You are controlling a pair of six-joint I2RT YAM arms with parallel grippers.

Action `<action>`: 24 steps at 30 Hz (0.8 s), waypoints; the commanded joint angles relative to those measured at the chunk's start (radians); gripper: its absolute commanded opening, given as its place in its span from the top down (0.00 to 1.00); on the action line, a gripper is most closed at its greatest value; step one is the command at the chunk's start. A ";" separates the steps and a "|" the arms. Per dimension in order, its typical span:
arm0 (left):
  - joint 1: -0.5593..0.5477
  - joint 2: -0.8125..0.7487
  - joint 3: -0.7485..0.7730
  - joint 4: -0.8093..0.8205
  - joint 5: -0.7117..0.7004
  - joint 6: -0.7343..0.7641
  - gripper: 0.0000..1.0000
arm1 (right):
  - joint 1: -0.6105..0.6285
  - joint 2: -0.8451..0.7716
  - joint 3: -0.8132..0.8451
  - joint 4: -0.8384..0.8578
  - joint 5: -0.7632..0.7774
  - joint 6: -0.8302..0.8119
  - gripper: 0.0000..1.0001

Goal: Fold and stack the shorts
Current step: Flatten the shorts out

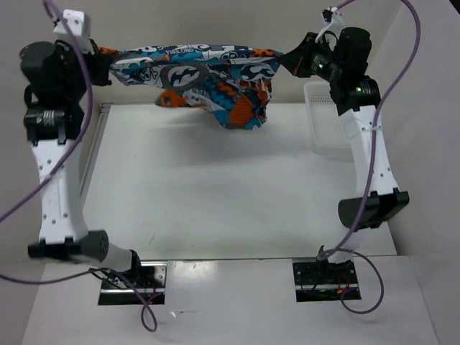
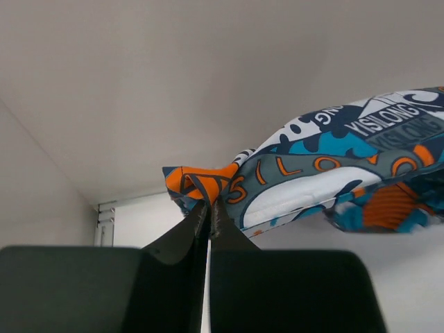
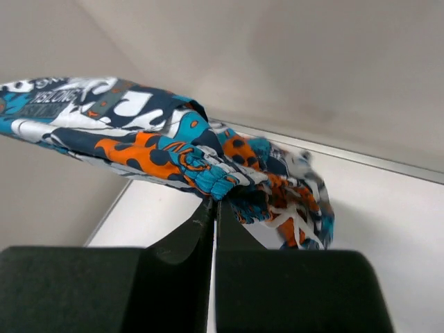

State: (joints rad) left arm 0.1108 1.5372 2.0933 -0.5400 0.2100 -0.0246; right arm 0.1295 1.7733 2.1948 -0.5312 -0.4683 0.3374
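Note:
The shorts (image 1: 205,79), printed in teal, orange, white, grey and black, hang stretched in the air between my two grippers, above the far edge of the table. My left gripper (image 1: 106,66) is shut on their left corner; in the left wrist view the jaws (image 2: 208,206) pinch an orange fold of the shorts (image 2: 333,166). My right gripper (image 1: 293,59) is shut on their right corner; in the right wrist view the jaws (image 3: 214,202) pinch a teal fold of the shorts (image 3: 132,139). The middle of the shorts sags and hangs bunched.
A white mesh basket (image 1: 323,115) stands at the far right of the white table (image 1: 215,194), beside the right arm. A metal rail (image 1: 97,151) runs along the table's left edge. Grey walls close the back and the sides.

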 commanded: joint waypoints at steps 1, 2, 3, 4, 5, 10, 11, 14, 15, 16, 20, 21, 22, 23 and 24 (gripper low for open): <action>0.017 -0.110 -0.177 -0.077 -0.084 0.025 1.00 | 0.004 -0.153 -0.162 0.003 0.042 -0.064 1.00; 0.017 -0.139 -0.276 -0.077 -0.093 0.025 1.00 | 0.004 -0.181 -0.215 0.004 0.042 -0.078 1.00; 0.017 -0.193 -0.320 -0.077 -0.106 0.025 1.00 | 0.004 -0.210 -0.331 0.004 0.042 -0.078 1.00; 0.017 -0.219 -0.363 -0.077 -0.128 0.025 1.00 | 0.015 -0.275 -0.396 0.013 0.042 -0.078 1.00; 0.027 -0.245 -0.448 -0.086 -0.139 0.025 1.00 | 0.015 -0.313 -0.534 0.022 0.042 -0.065 1.00; 0.027 -0.440 -0.668 -0.112 -0.228 0.025 1.00 | 0.047 -0.507 -0.903 0.022 0.031 -0.008 1.00; 0.027 -0.486 -0.683 -0.112 -0.242 0.025 1.00 | 0.059 -0.578 -0.979 0.022 0.016 0.012 1.00; 0.027 -0.511 -0.656 -0.112 -0.303 0.025 1.00 | 0.070 -0.687 -1.021 0.048 0.004 0.022 1.00; 0.027 -0.511 -0.636 -0.112 -0.316 0.025 1.00 | 0.070 -0.687 -1.003 0.048 -0.006 0.022 1.00; 0.027 -0.511 -0.612 -0.112 -0.325 0.025 1.00 | 0.082 -0.696 -0.980 0.034 -0.019 0.022 1.00; 0.027 -0.511 -0.448 -0.075 -0.372 0.025 1.00 | 0.160 -0.696 -0.803 -0.006 -0.029 0.022 1.00; 0.027 -0.500 -0.408 -0.065 -0.386 0.025 1.00 | 0.214 -0.706 -0.778 0.003 -0.029 0.032 1.00; 0.027 -0.500 -0.318 -0.064 -0.400 0.025 1.00 | 0.241 -0.718 -0.750 0.004 -0.009 0.032 1.00; 0.036 -0.490 -0.270 -0.055 -0.412 0.025 1.00 | 0.269 -0.718 -0.688 0.004 0.003 0.032 1.00; 0.036 -0.477 -0.224 -0.043 -0.435 0.025 1.00 | 0.312 -0.718 -0.652 -0.009 0.026 0.032 1.00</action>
State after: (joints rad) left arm 0.1238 1.0695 1.7374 -0.6914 -0.0795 -0.0261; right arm 0.3740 1.0946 1.4288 -0.5526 -0.5056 0.3740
